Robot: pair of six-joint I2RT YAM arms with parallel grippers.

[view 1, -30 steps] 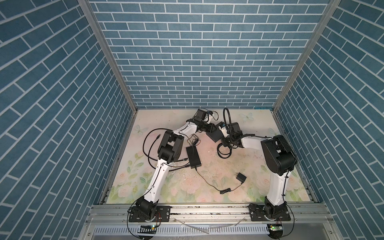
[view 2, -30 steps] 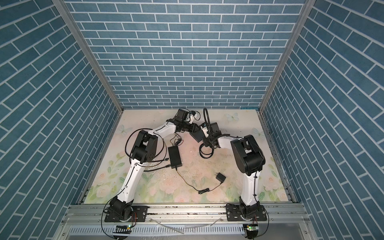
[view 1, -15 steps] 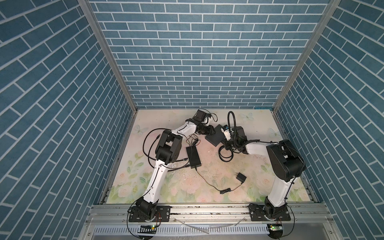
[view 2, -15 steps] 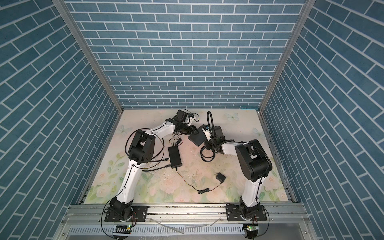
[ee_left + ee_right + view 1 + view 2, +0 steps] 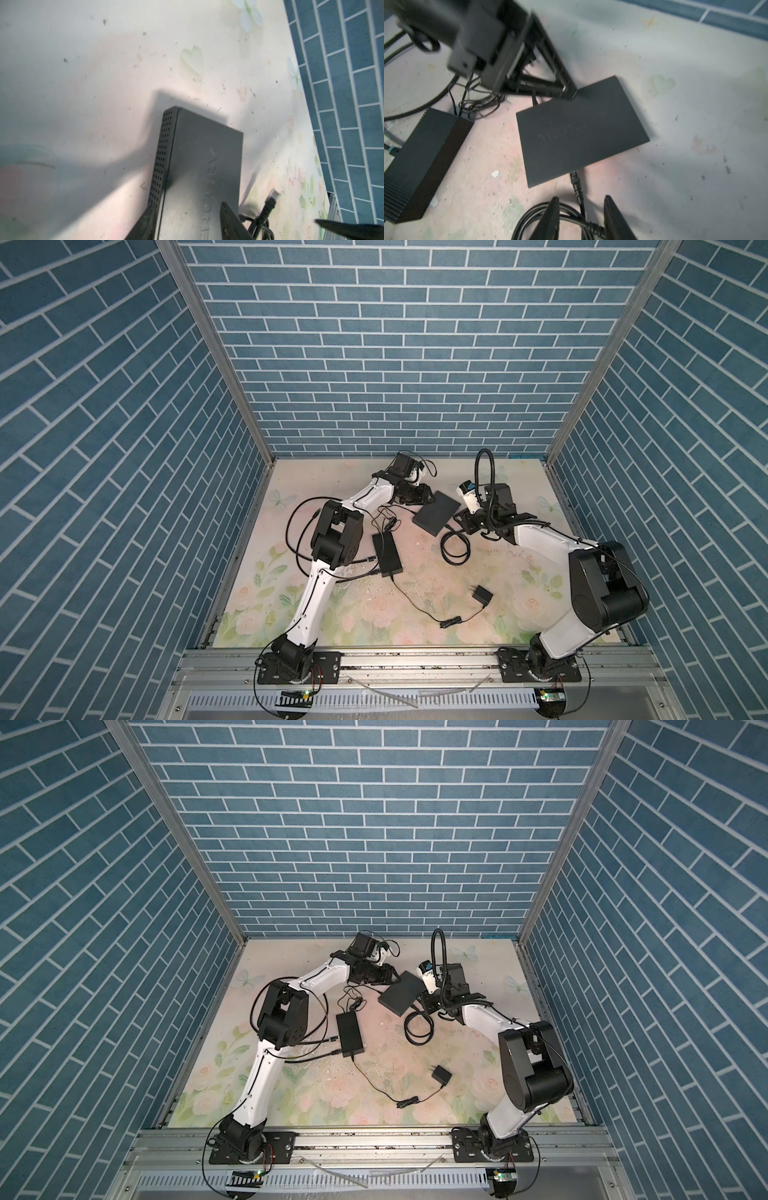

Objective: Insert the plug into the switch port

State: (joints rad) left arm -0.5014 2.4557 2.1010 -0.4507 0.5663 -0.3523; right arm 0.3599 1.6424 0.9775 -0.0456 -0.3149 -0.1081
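Both top views show the switch (image 5: 436, 512) (image 5: 400, 992), a flat matte-black slab, lying far back near the middle. The left wrist view shows its vented side, the left gripper (image 5: 188, 203) astride it, grip unclear, and the clear-tipped plug (image 5: 274, 194) free just beside its edge. In the right wrist view the right gripper (image 5: 581, 197) holds its jaws parted over the black cable (image 5: 576, 187).
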